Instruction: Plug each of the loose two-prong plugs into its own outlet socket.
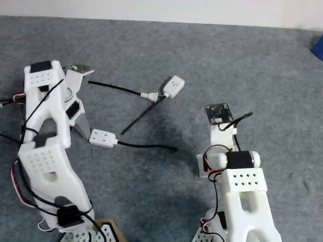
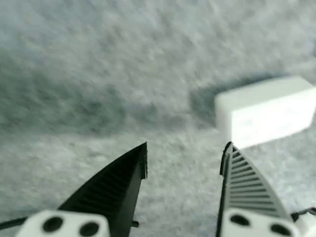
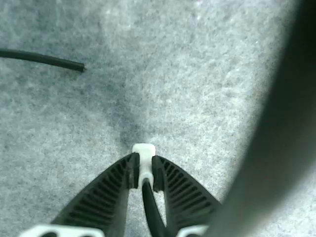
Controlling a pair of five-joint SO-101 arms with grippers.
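Observation:
My left gripper (image 2: 185, 153) is open just above the grey mat, and a white outlet block (image 2: 266, 117) lies close beside one finger (image 2: 244, 177). From above, that block (image 1: 103, 137) rests by the left gripper (image 1: 85, 132). A second white outlet block (image 1: 173, 86) lies farther back, with a white plug (image 1: 148, 95) against its side and a black cable trailing left. My right gripper (image 3: 143, 165) is shut on a small white two-prong plug (image 3: 143, 152), whose black cable runs back between the fingers. It hangs over bare mat under the right arm's wrist board (image 1: 219, 113).
The near block's black cable (image 1: 146, 146) runs right across the mat and ends loose (image 3: 74, 65) ahead of the right gripper. Another black cable (image 1: 141, 117) lies diagonally between the two blocks. A blue object (image 1: 318, 48) sits at the far right edge.

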